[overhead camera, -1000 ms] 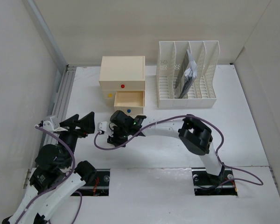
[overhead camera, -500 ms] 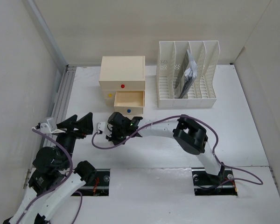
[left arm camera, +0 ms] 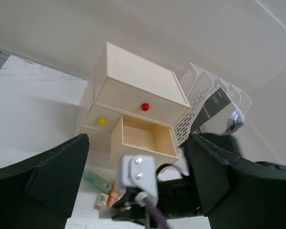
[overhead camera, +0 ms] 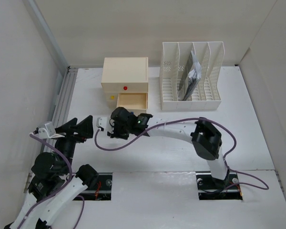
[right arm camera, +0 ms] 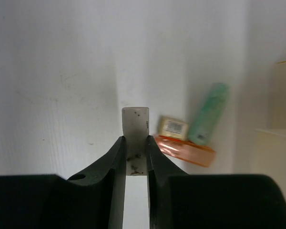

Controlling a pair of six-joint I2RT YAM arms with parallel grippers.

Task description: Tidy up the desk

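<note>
The desk (overhead camera: pixel 248 129) is a large white tabletop. My right gripper (right arm camera: pixel 135 139) is shut on a small white eraser (right arm camera: pixel 135 121) with dark smudges and holds it just above the desk. In the top view that gripper (overhead camera: pixel 115 130) is right in front of the cream drawer box (overhead camera: pixel 125 74). A green tube (right arm camera: pixel 209 113), a small labelled block (right arm camera: pixel 173 127) and an orange translucent piece (right arm camera: pixel 186 149) lie just right of the eraser. My left gripper (overhead camera: pixel 78 126) is open and empty, to the left of the right one.
The drawer box has a red-knobbed top drawer shut and a lower drawer (overhead camera: pixel 131 101) pulled open and empty (left arm camera: pixel 143 138). A white slotted file rack (overhead camera: pixel 190 76) with dark papers stands at the back right. Pale walls surround the desk.
My right gripper has moved back with the eraser, closer to the drawer box. The left arm has barely moved.
</note>
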